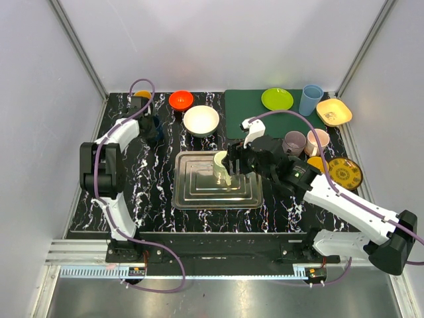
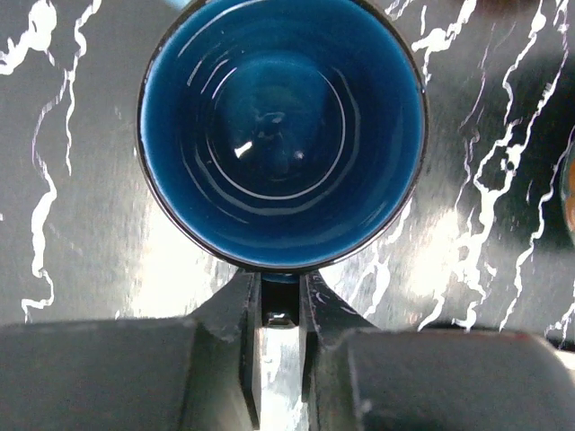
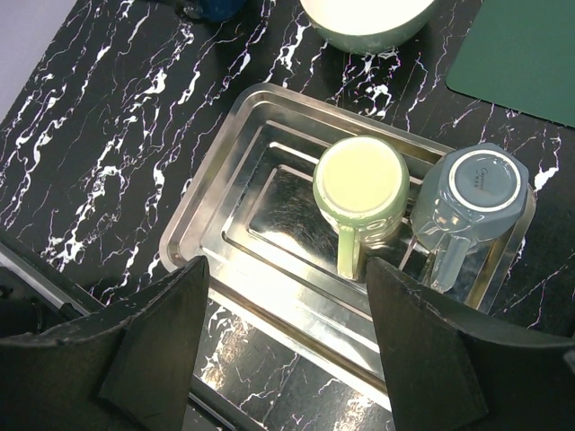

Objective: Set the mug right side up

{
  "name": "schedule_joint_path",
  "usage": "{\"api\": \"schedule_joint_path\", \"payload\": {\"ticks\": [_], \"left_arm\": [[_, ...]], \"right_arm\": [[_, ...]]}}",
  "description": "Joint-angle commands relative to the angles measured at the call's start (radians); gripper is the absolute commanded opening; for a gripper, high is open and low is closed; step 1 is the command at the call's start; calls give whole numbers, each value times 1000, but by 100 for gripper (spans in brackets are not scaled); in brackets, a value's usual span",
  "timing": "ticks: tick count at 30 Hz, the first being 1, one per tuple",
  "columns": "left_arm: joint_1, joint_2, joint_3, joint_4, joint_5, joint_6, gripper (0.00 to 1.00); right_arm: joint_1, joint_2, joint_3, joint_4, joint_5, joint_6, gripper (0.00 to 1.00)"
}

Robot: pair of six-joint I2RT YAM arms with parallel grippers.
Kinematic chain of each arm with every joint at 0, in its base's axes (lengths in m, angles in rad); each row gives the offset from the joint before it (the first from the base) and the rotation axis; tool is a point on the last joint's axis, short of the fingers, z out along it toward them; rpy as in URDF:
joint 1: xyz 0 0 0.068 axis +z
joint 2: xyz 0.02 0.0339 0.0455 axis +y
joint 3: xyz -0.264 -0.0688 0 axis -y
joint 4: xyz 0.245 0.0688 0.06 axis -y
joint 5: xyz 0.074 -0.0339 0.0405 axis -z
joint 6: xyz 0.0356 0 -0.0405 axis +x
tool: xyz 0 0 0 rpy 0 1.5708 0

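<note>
A dark blue mug (image 2: 280,135) fills the left wrist view with its open mouth facing the camera and the marble table behind it. My left gripper (image 2: 280,289) is shut on the mug's handle (image 2: 280,277) at the far left of the table (image 1: 147,126). Two more mugs stand bottom up in the steel tray (image 3: 234,135): a pale green mug (image 3: 361,184) and a grey-blue mug (image 3: 476,193). My right gripper (image 3: 287,274) hangs open above the tray's near edge, short of the green mug (image 1: 222,167), with nothing between its fingers.
Behind the tray sit a white bowl (image 1: 201,120) and an orange bowl (image 1: 181,99). A green mat (image 1: 265,116) at the back right carries a green plate (image 1: 277,99), a blue cup (image 1: 310,99) and a yellow dish (image 1: 334,111). Two pinkish mugs (image 1: 294,142) and a patterned plate (image 1: 344,172) stand at the right.
</note>
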Motion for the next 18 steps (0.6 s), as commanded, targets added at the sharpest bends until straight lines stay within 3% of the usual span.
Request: {"api": "schedule_joint_path", "payload": {"ticks": [1,5,10,14,18], "left_arm": [[8,-179,-81,27,-18,-68,0],[-26,-475,-199,-11,-15,-125,0],[-164,-863,-372,19,13,-252,0],[-186,-1118,-579,263,248,-441,0],[-190,-1209,-717,590,555,-671,0]], "right_arm": [[3,-10,4,30,12,10,76],[3,-19,9,53,-17,38,75],[3,-16,1,126,-42,116,75],[-5,-33,-68,255,-144,215,77],[-19,-26,-114,453,-438,381,78]]}}
